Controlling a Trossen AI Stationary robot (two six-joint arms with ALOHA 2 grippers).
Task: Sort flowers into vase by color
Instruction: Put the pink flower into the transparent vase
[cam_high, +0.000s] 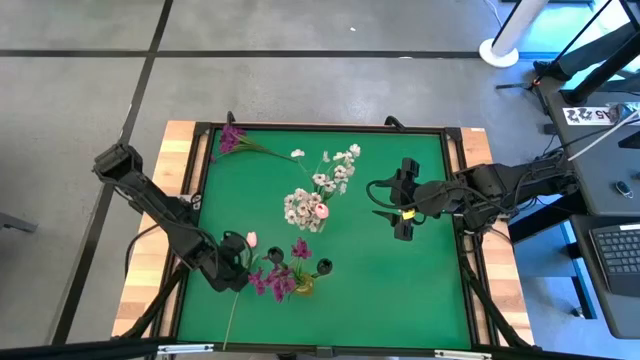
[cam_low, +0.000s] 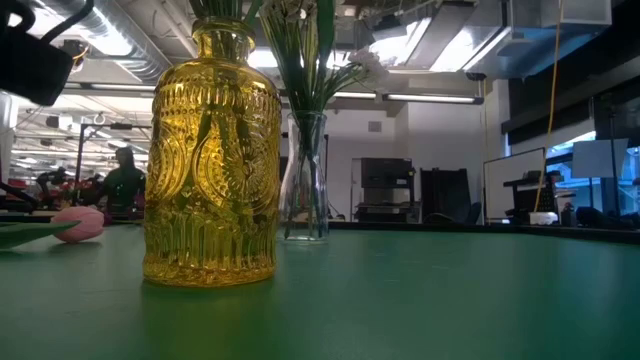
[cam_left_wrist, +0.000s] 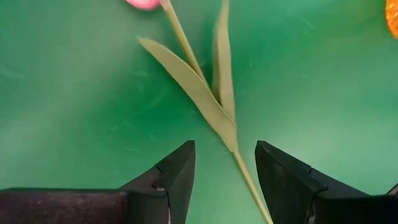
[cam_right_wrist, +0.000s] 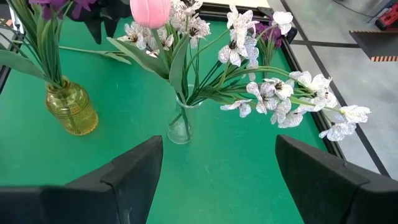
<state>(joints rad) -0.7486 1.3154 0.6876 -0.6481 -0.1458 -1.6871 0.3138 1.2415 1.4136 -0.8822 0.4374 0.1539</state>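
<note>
Jaws of the left gripper (cam_left_wrist: 224, 171) stood open astride a tulip (cam_left_wrist: 205, 93) stalk on the tabletop (cam_left_wrist: 74, 112), gripping nothing.

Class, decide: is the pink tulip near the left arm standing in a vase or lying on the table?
Lying on the table. The tulip rests flat on the green mat, its stalk running between the left end effector fingers.

A grey concrete floor (cam_high: 300, 30) crossed by dark seam lines surrounds the wooden table (cam_high: 180, 140). A white post base (cam_high: 497, 50) stands at the far right, near a desk with a keyboard (cam_high: 618, 255). Across the room, fluorescent ceiling lights (cam_low: 430, 98) run beneath exposed ducts (cam_low: 150, 30), above dark cabinets (cam_low: 385, 188) and monitors (cam_low: 510, 185); a person (cam_low: 122, 182) sits far off.
</note>
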